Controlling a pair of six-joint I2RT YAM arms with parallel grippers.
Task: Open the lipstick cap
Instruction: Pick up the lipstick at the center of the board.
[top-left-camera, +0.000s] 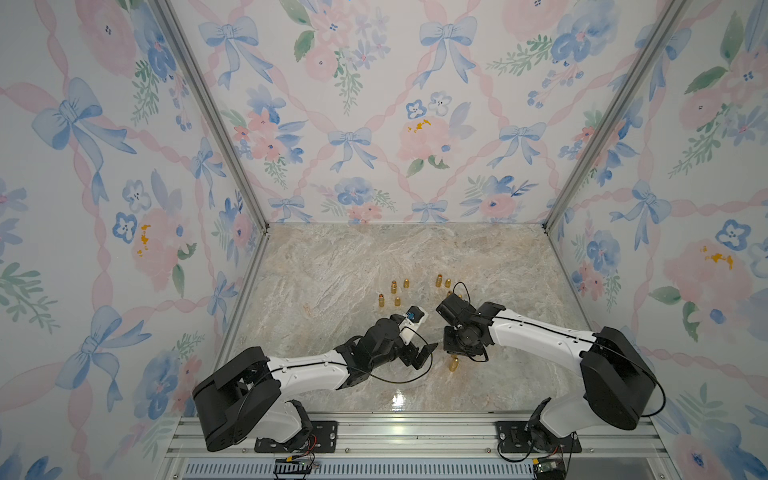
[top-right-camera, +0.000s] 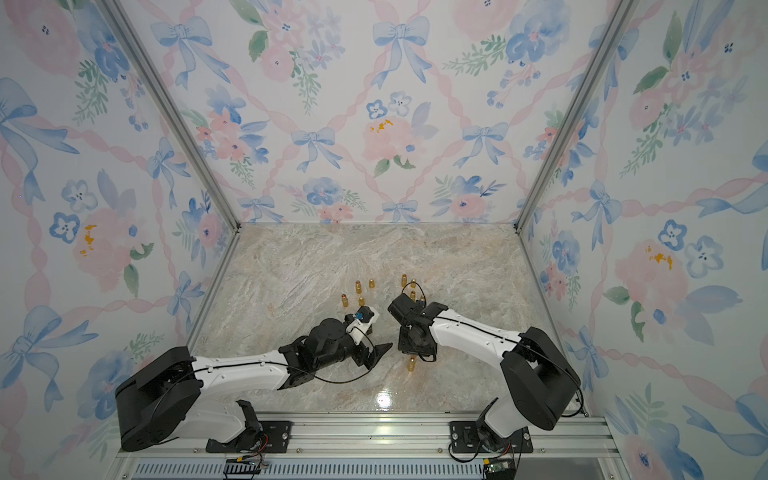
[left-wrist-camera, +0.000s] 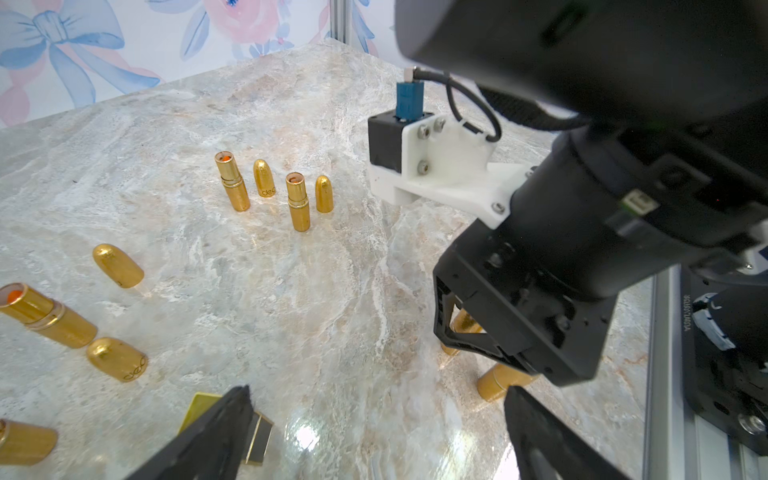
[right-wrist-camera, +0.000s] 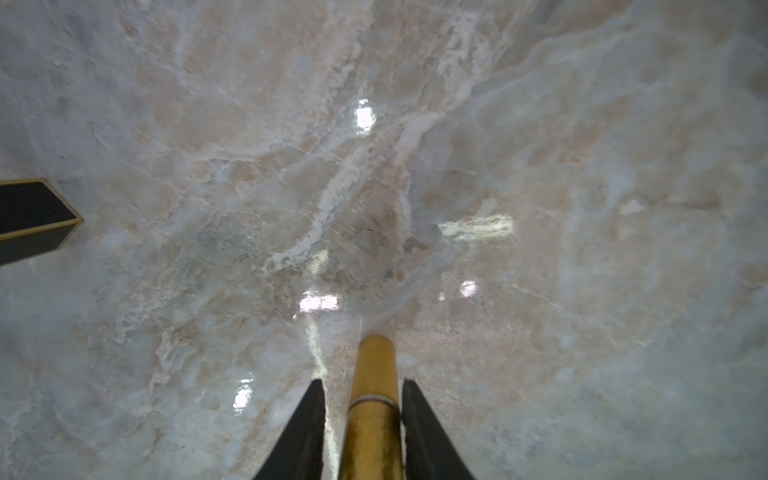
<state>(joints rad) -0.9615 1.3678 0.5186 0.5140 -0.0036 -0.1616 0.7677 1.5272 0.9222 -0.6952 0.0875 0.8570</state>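
Floral-papered walls (top-left-camera: 124, 166) on 3 sides, marble-pattern table (top-left-camera: 332, 270) underneath. 2 black-and-white arms, left arm (top-left-camera: 307, 370) and right arm (top-left-camera: 540, 328), reach in from the front rail (top-left-camera: 415, 432). Their wrists nearly meet at front-centre.

On the left gripper (left-wrist-camera: 378, 390) the jaws stand wide apart with nothing between them. It hangs just beside the right wrist.

The right gripper (right-wrist-camera: 363, 382) points straight down over the lipstick (right-wrist-camera: 374, 357), jaws straddling its upper half. Not clamped: 1 finger (right-wrist-camera: 419, 428) lies against the tube, and a sliver of table shows between the other finger and the tube.

The lipstick is a shiny gold cylinder, upright on the table at front-centre, between the 2 arms. In both top views only its lower end (top-left-camera: 453, 365) shows below the right wrist (top-right-camera: 411, 365). A thin pale seam ring circles it. The part below the ring is bright and plain. The part above is a shade wider and darker and looks to be the cap, seated on the base.

Farther back, well apart from it: opened tubes (left-wrist-camera: 298, 203) standing with orange-red at the mouth, bullet-shaped loose caps (left-wrist-camera: 264, 178) beside them.
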